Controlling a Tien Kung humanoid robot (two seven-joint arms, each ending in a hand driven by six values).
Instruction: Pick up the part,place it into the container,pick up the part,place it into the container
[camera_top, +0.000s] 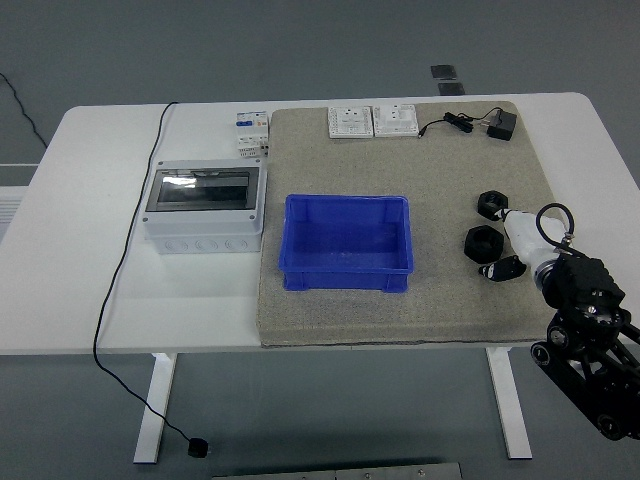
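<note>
Two black hexagonal parts, the far part (492, 203) and the near part (482, 243), lie flat on my right. The blue container (347, 267) sits open, centre.

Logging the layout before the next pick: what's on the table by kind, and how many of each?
Black nuts: 2
Blue bin: 1
Grey electrical box: 1
White wall switches: 2
Black power adapter: 1
Total: 7

- Before me stands a white counter (80, 300) on white legs (155, 405).
- A grey floor (300, 50) lies all around it.
- A black cable (115, 300) trails off the counter down to the floor.
</note>
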